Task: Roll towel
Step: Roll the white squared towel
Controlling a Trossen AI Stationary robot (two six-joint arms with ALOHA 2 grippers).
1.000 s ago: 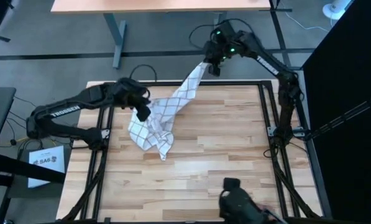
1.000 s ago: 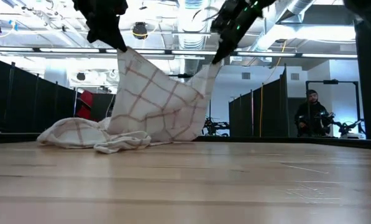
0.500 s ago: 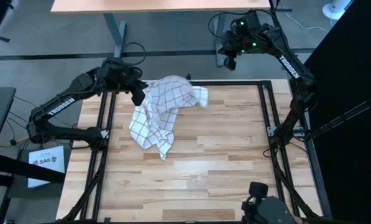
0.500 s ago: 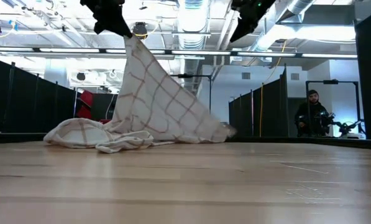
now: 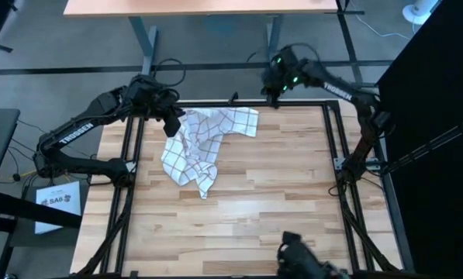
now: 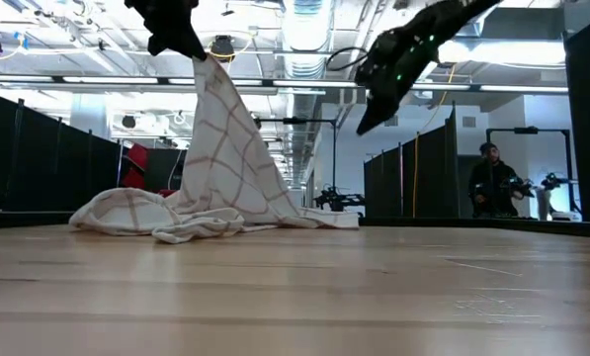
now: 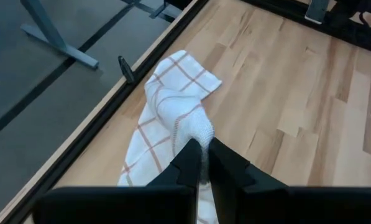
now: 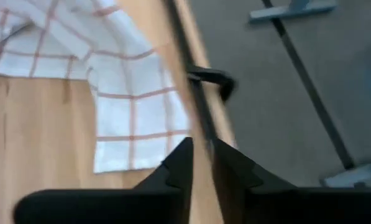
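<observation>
The towel [image 5: 204, 143] lies crumpled on the tabletop [image 5: 293, 186] toward 11 o'clock, one flap spread flat toward 12 o'clock along the far edge and one corner pulled up off the wood. The left claw [image 5: 171, 124] holds that raised corner, fingers [image 7: 191, 163] pinched tight on the cloth. The right claw [image 5: 274, 94] hangs above the far edge near 1 o'clock, holding nothing, its fingers [image 8: 180, 163] only narrowly apart.

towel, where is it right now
In the high view the towel lies on the table's far left part, one corner lifted by the left gripper; the right gripper hangs apart.
</observation>
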